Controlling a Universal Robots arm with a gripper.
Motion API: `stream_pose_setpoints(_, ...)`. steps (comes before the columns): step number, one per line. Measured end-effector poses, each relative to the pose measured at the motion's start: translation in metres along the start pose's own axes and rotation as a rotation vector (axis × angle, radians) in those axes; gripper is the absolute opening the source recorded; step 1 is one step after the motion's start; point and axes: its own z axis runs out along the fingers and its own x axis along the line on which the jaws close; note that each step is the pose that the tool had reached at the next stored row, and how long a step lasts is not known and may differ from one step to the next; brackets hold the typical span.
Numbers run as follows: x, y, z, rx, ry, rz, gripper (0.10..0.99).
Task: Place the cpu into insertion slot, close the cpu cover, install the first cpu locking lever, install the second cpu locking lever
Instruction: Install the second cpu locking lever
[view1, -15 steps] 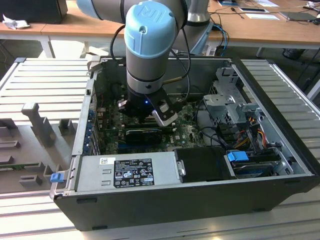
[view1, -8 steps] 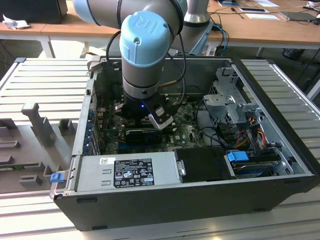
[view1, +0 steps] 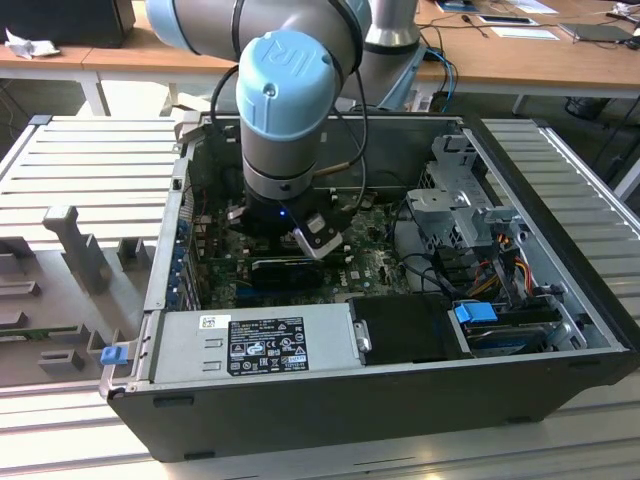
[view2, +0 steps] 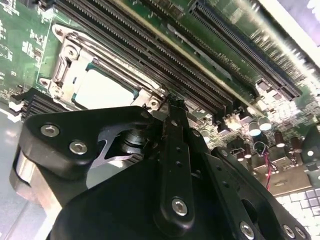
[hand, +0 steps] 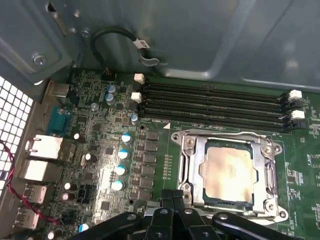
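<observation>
In both wrist views the black gripper (hand: 172, 197) is nearest to the camera. Its fingers (view2: 172, 117) stand pressed together and hold nothing. The lower part of the gripper is cut off by the picture edge, and in the exterior view the gripper shows below the arm's blue-capped wrist (view1: 285, 75).

Just beyond the fingertips lies the insertion slot (hand: 187, 150). The cpu (hand: 227, 172) sits inside it, with its pale metal face upward. The cpu cover (hand: 192, 167) lies flat around the chip as a silvery frame. The near edge of the frame is hidden behind the gripper links, so I cannot tell how the locking levers stand there. In the second wrist view most of the cpu's face also shows, to the left of the fingertips.

Behind the socket run four long black memory slots (hand: 215, 102), side by side, with white clips at their ends. Near them stand several small capacitors with blue tops (hand: 120, 170).

In the exterior view the grey power supply box (view1: 255, 345) lies at the near wall of the open computer case (view1: 350, 400). Farther back stands a wooden table (view1: 500, 55).
</observation>
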Motion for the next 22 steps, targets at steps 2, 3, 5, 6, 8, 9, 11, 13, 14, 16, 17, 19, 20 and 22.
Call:
stream_pose_setpoints(2,0.0012,0.0014,0.0013,-0.002,-0.0004,0.000,0.106)
stream_pose_setpoints(3,0.0012,0.0014,0.0012,-0.002,-0.0003,0.000,0.106)
stream_pose_setpoints(5,0.0013,0.0023,-0.0014,-0.002,0.0000,0.000,0.106)
stream_pose_setpoints(6,0.0013,0.0030,-0.0034,-0.002,-0.0001,0.000,0.106)
stream_pose_setpoints(8,0.0013,0.0037,-0.0053,-0.002,-0.0004,0.000,0.106)
stream_pose_setpoints(9,0.0013,0.0036,-0.0049,-0.002,-0.0004,0.000,0.106)
stream_pose_setpoints(11,0.0014,0.0021,-0.0007,-0.005,-0.0007,0.000,0.106)
stream_pose_setpoints(13,0.0015,0.0013,0.0015,-0.006,-0.0006,0.000,0.106)
stream_pose_setpoints(14,0.0016,0.0011,0.0014,-0.006,-0.0005,0.000,0.106)
stream_pose_setpoints(16,0.0019,-0.0012,0.0008,-0.007,-0.0006,0.000,0.106)
stream_pose_setpoints(17,0.0021,-0.0017,0.0006,-0.006,-0.0006,0.000,0.106)
stream_pose_setpoints(19,0.0022,-0.0006,-0.0034,-0.006,-0.0008,0.000,0.106)
stream_pose_setpoints(20,0.0021,0.0004,-0.0062,-0.006,-0.0007,0.000,0.106)
stream_pose_setpoints(22,0.0020,0.0032,-0.0141,-0.007,-0.0008,0.000,0.106)
